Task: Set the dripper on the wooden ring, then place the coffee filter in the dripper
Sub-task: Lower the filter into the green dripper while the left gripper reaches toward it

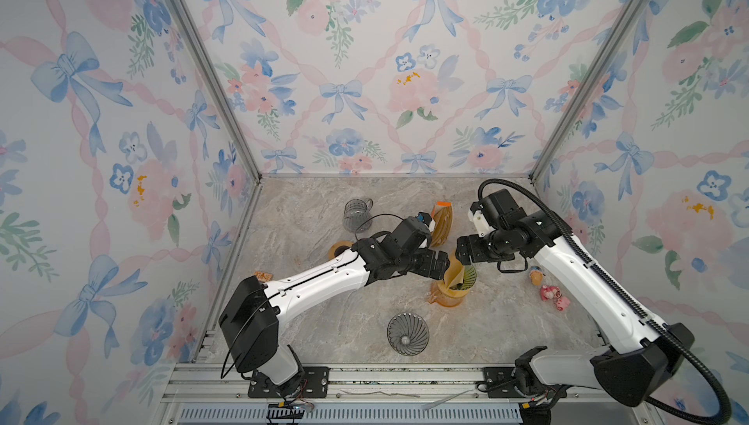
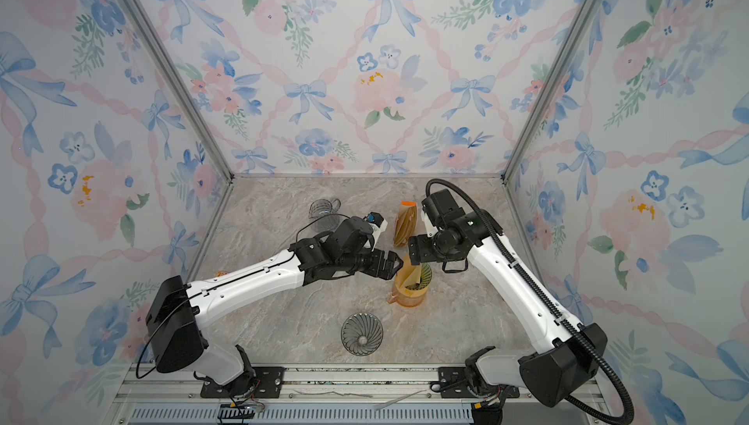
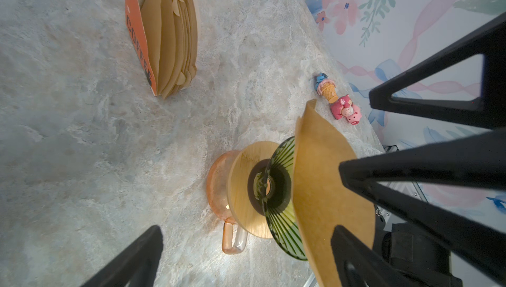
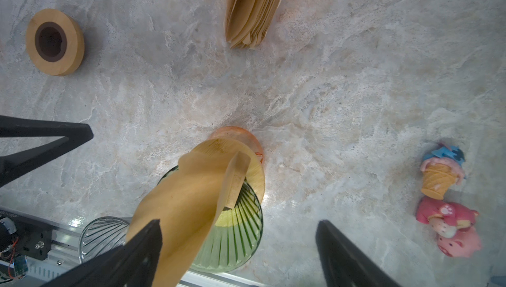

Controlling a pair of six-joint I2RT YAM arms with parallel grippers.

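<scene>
The green ribbed glass dripper sits on a wooden ring on an orange glass mug. A folded brown coffee filter stands in it, sticking well above the rim. My left gripper is open at the filter's left, one finger close beside the paper. My right gripper is open just above the dripper, with the filter against one finger. Neither gripper is clamped on the filter.
An orange pack of spare filters stands behind the mug. A clear glass dripper lies near the front. A clear cup and a loose wooden ring are at the back left. Small toys lie to the right.
</scene>
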